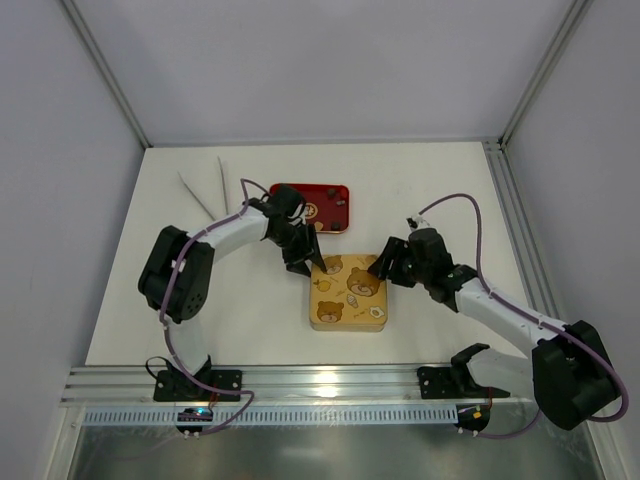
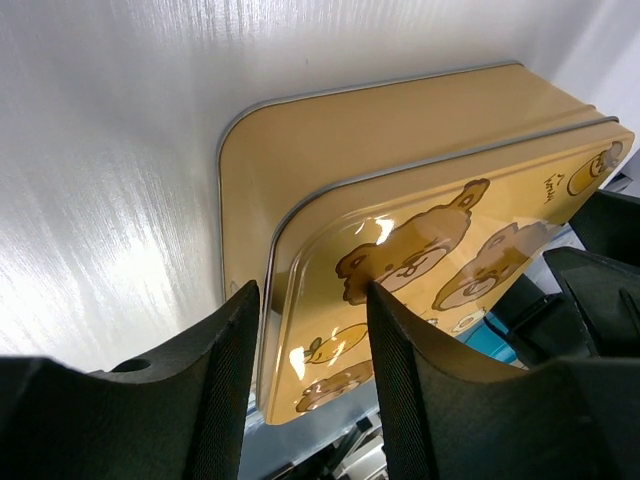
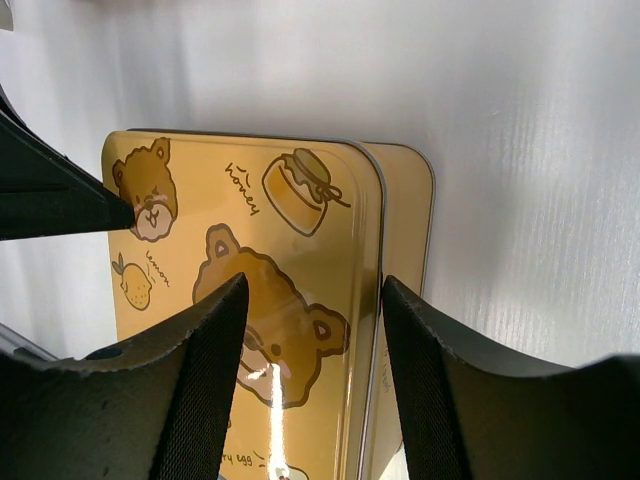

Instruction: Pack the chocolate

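The gold tin (image 1: 348, 293) lies mid-table with its bear-printed lid (image 2: 420, 250) on top, so its cells are hidden. The base's rim shows beyond the lid's edge in both wrist views. My left gripper (image 1: 303, 262) is open at the tin's far-left corner, its jaws astride the lid's edge (image 2: 312, 295). My right gripper (image 1: 381, 268) is open at the far-right corner, also astride the lid's edge (image 3: 312, 285). A few small dark chocolate pieces (image 1: 341, 201) lie in the red tray (image 1: 300, 190) behind the tin, partly hidden by my left arm.
Two thin white sticks (image 1: 200, 190) lie at the back left of the white table. An aluminium rail (image 1: 320, 385) runs along the near edge. Enclosure walls stand close on the left, back and right.
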Motion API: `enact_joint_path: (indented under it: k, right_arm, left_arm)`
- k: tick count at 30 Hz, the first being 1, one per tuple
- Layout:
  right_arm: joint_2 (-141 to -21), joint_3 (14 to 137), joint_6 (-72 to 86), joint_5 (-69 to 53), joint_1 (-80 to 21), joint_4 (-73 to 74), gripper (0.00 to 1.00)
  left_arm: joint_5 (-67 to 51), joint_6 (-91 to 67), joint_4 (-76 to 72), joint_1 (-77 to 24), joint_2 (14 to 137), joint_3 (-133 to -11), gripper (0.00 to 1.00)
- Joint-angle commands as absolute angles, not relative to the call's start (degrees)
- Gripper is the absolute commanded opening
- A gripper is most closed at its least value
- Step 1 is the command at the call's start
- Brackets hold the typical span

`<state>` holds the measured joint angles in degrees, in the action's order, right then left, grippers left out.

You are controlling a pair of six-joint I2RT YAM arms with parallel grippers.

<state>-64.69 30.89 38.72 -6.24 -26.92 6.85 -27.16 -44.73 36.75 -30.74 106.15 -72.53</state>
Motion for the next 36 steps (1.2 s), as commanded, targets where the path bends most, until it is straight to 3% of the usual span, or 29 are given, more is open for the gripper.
enact_joint_path:
  k: [1,25,36]
  right_arm:
    - [-65.1,33.4,38.1,-7.0,-27.6,3.9,0.58]
    - [-64.3,26.0,40.3,-6.9,-27.8,0.4,0.58]
    - [-65.3,20.0,43.1,-10.9,-25.5,-6.6,0.52]
  left_arm:
    - [-25.0,-45.3,38.7,-31.2,106.9,-75.0,0.47]
    - [-19.7,-45.3,41.0,-33.5,107.9,-75.2,0.53]
    - [-19.0,-45.6,40.6,-33.9,108.3,-74.4,0.54]
